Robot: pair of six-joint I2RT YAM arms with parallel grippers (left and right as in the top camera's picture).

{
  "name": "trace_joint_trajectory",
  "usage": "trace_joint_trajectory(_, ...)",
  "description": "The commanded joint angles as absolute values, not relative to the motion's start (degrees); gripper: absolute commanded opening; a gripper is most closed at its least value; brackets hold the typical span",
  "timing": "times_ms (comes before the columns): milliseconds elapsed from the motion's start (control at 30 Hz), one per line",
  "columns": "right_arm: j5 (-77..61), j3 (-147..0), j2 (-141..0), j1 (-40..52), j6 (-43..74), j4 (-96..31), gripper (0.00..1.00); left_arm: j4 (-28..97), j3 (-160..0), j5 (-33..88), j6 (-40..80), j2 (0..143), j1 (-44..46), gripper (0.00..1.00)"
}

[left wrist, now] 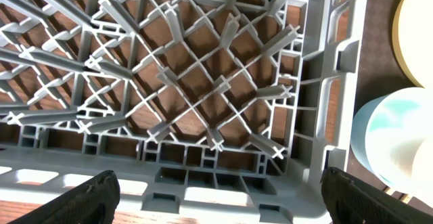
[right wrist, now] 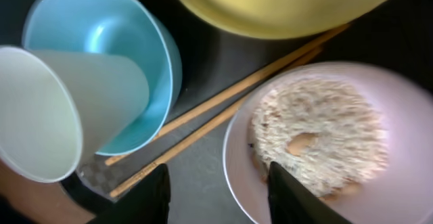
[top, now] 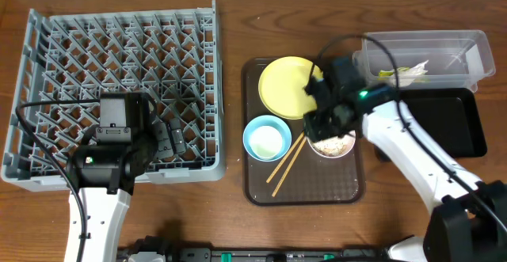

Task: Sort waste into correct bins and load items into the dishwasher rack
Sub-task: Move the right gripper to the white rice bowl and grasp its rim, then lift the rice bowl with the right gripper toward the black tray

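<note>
The grey dishwasher rack [top: 119, 56] stands at the left with nothing in it. My left gripper [top: 170, 139] is open and empty above its front right corner [left wrist: 226, 204]. On the brown serving tray [top: 317, 187] lie a yellow plate [top: 285, 84], a light-blue bowl [top: 252, 127] with a cream cup [right wrist: 54, 109] in it, wooden chopsticks [top: 287, 161] and a white bowl [top: 337, 145] holding rice [right wrist: 318, 136]. My right gripper [right wrist: 220, 197] is closing, one finger over the rice, one outside the bowl's rim. A white wrapper [top: 412, 72] lies in the clear tub [top: 467, 44].
The black tray [top: 451, 123] sits right of the serving tray, just below the clear tub. Something yellow-green shows beside the wrapper in the tub. The right arm's cable loops over the tub's left end. The rack's wall [left wrist: 325, 82] stands close to the light-blue bowl.
</note>
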State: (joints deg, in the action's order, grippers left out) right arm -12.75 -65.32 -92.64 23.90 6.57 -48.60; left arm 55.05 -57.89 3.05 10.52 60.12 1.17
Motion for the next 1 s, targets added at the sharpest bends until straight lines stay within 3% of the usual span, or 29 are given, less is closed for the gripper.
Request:
trace_joint_trajectory(0, -10.15, -61.23, -93.17, 25.15, 8.54, -45.65, 0.41, 54.98, -59.0, 3.25, 11.05, 60.23, 0.93, 0.96)
trace_joint_trajectory(267, -9.87, -54.59, -93.19, 25.58, 9.17, -37.58, 0.35, 54.98, -59.0, 3.25, 11.05, 60.23, 0.93, 0.96)
trace_joint_trajectory(967, 0.86, -51.79, -93.19, 30.74, 9.19, -35.16, 0.14, 54.98, -59.0, 3.25, 11.03, 60.23, 0.93, 0.96)
